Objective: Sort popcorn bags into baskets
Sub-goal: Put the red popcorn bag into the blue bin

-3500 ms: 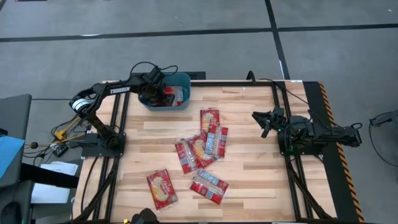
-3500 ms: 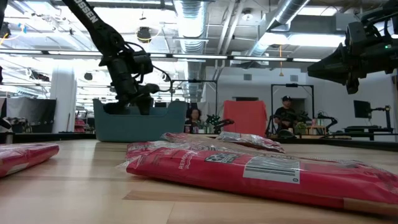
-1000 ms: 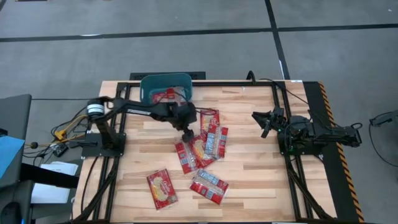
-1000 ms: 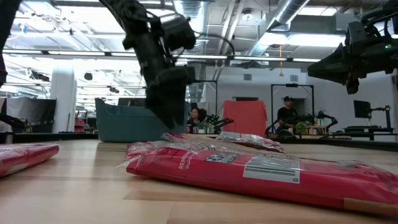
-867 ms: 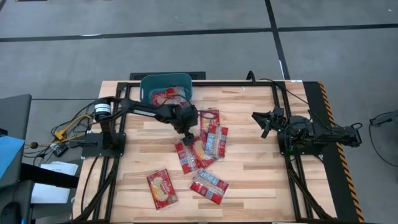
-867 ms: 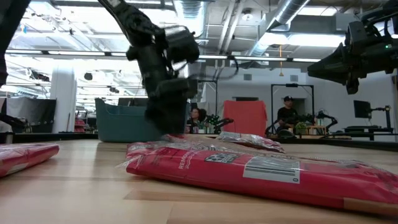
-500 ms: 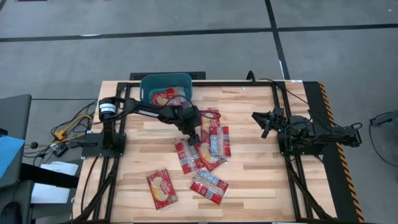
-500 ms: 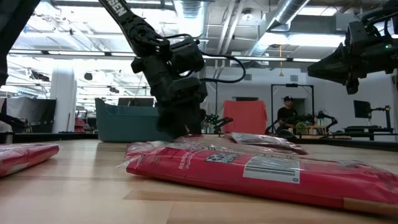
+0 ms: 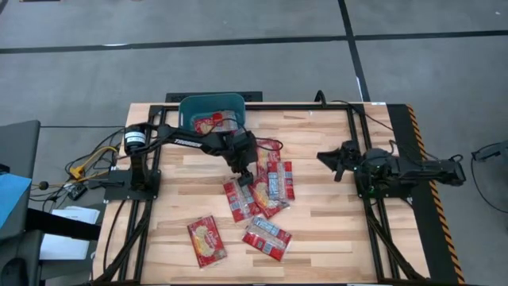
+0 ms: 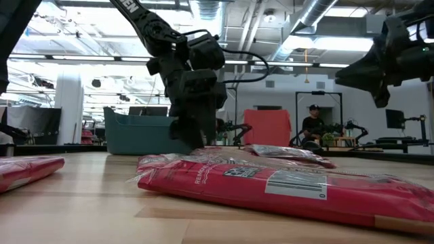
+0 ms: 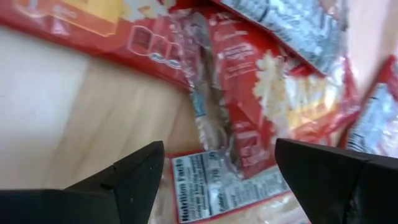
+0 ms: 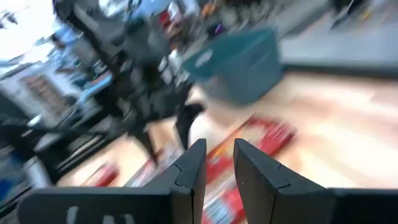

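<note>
The teal basket (image 9: 190,106) stands at the table's far edge with red popcorn bags (image 9: 213,123) in it. A cluster of overlapping red bags (image 9: 270,187) lies mid-table, and two more lie nearer, one (image 9: 206,241) and another (image 9: 267,237). My left gripper (image 9: 245,178) is open, pointing down onto the cluster's left side. In the left wrist view (image 11: 219,149) its fingers stand on either side of a bag's crimped end (image 11: 208,106). My right gripper (image 9: 327,156) is moving above the table's right side, its fingers a narrow gap apart (image 12: 219,149). My left gripper comes at the cluster from above, pointing down, with the crimped end (image 11: 211,124) of one red bag between its open fingers. I cannot tell whether the fingertips touch the bags.
Bare wood lies left of the cluster and along the table's right part. In the low view a bag (image 10: 271,186) fills the foreground and another (image 10: 27,169) lies at the left. People sit in the room beyond the table (image 10: 312,129).
My left gripper has moved from inside the basket toward the table's near edge and down onto the cluster, staying open. The cluster's right-hand bags have slid a little toward the table's right. My right arm has shifted slightly toward the left.
</note>
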Available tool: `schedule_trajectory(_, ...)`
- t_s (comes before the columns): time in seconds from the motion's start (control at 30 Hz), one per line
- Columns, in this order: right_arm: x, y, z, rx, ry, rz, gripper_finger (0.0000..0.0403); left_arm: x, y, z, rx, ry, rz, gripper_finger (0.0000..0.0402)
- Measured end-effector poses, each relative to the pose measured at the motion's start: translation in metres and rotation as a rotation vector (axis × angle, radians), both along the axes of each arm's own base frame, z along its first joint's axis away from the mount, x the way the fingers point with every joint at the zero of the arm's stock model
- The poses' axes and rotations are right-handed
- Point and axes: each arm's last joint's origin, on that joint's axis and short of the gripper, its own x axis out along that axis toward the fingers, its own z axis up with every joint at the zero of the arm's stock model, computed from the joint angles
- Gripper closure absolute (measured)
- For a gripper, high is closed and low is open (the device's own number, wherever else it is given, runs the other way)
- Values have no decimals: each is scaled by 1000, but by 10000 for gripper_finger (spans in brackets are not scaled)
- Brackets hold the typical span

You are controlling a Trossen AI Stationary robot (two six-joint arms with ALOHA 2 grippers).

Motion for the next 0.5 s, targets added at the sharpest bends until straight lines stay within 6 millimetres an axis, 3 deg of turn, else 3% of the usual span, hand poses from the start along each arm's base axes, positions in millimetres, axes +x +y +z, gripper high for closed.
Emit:
schedule_trajectory(0.17, 15, 3, 2, 67, -17, 109, 296, 1, 2, 2, -57, -28, -24, 107)
schedule_trajectory(0.37, 38, 12, -18, 189, 201, 149, 296, 2, 1, 3, -59, -50, -31, 107)
schedule_trajectory(0.5, 62, 23, -16, 199, 338, 165, 296, 3, 2, 3, -57, -55, -30, 107)
